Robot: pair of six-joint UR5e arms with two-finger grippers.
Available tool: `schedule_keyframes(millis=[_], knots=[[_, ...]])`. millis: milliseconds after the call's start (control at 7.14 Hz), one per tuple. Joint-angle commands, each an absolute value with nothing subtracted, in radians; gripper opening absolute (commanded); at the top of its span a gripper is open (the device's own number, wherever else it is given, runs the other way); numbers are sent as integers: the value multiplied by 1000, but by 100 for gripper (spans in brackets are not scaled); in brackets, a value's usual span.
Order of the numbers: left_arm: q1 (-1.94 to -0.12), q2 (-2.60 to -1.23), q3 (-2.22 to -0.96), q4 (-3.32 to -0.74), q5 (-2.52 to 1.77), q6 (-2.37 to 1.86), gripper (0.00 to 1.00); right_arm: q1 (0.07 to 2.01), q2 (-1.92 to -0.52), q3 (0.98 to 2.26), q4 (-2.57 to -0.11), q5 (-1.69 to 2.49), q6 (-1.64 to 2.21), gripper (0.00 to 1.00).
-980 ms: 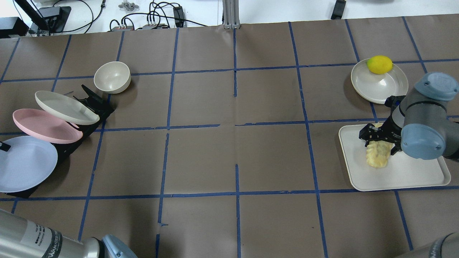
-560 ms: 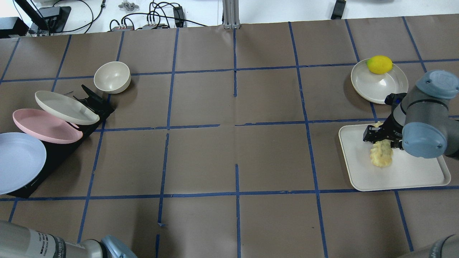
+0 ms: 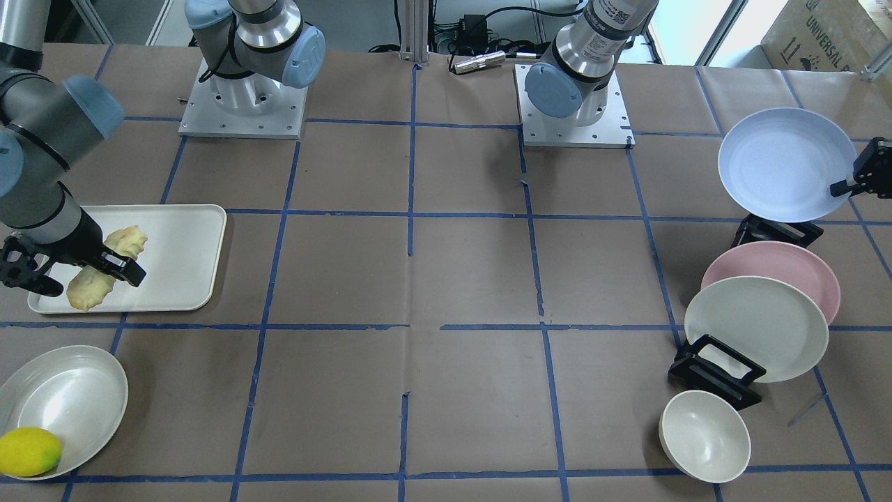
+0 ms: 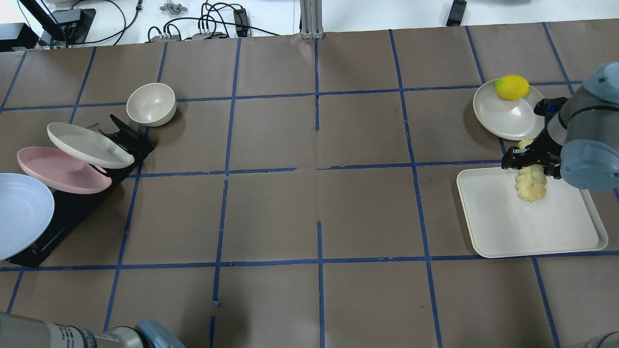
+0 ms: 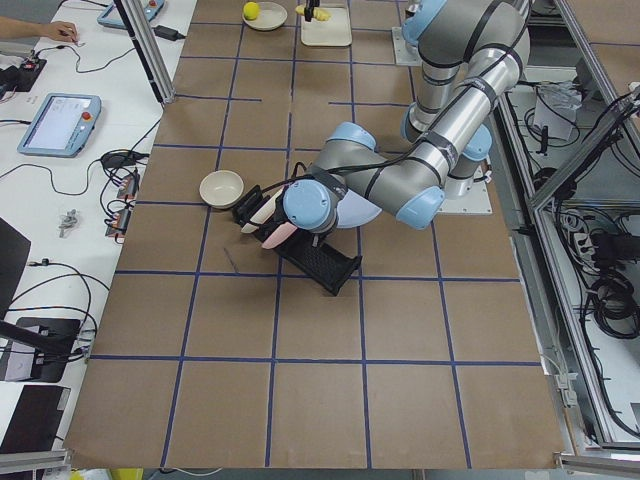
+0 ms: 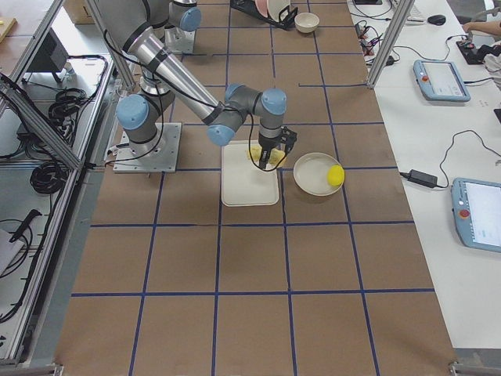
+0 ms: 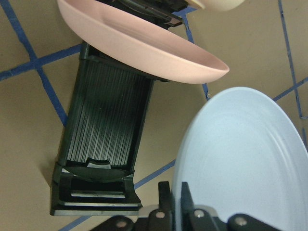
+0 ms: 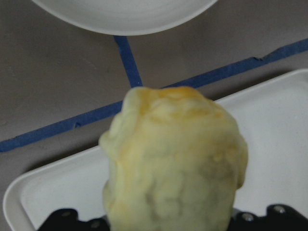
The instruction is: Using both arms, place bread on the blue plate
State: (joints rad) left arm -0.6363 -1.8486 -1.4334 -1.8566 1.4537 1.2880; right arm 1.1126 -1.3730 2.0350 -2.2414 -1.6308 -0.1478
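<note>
My right gripper [image 4: 529, 162] is shut on the bread [image 4: 530, 186], a bumpy pale-yellow loaf. It holds the loaf by its upper part, hanging above the white tray [image 4: 532, 237]. The front view shows the bread [image 3: 104, 268] tilted over the tray [image 3: 181, 251]. It fills the right wrist view [image 8: 173, 163]. My left gripper [image 3: 860, 174] is shut on the rim of the blue plate [image 3: 784, 164] and holds it lifted off the black rack [image 3: 773, 230]. In the left wrist view the plate [image 7: 240, 159] sits in the gripper [image 7: 175, 211]. In the overhead view the plate [image 4: 19, 212] is at the left edge.
The black rack [image 4: 72, 212] holds a pink plate [image 4: 58, 171] and a cream plate [image 4: 87, 145]. A cream bowl [image 4: 151, 104] stands beyond it. A lemon [image 4: 511, 87] lies on a cream plate [image 4: 508, 116] just beyond the tray.
My right gripper has lifted the bread off the tray and moved up and away toward the lemon plate. My left gripper has pulled the blue plate further left, out of the rack.
</note>
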Motion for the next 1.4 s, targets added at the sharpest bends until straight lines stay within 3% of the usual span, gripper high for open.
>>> schedule_keyframes(millis=[0, 420, 840, 1260], knots=[[-678, -1844, -1440, -1862, 1369, 1194, 2, 1120, -1492, 1974, -2090, -1622, -155, 17], [-972, -1848, -1489, -1772, 1226, 915, 2, 1159, -1637, 1980, -2052, -1597, -248, 15], [-1298, -1954, -1690, -1229, 1125, 494, 1, 1224, -1644, 1973, -2054, -1597, -250, 15], [-1599, -2055, -1712, -866, 1107, -74, 0, 1426, -1619, 1942, -2074, -1615, -165, 15]])
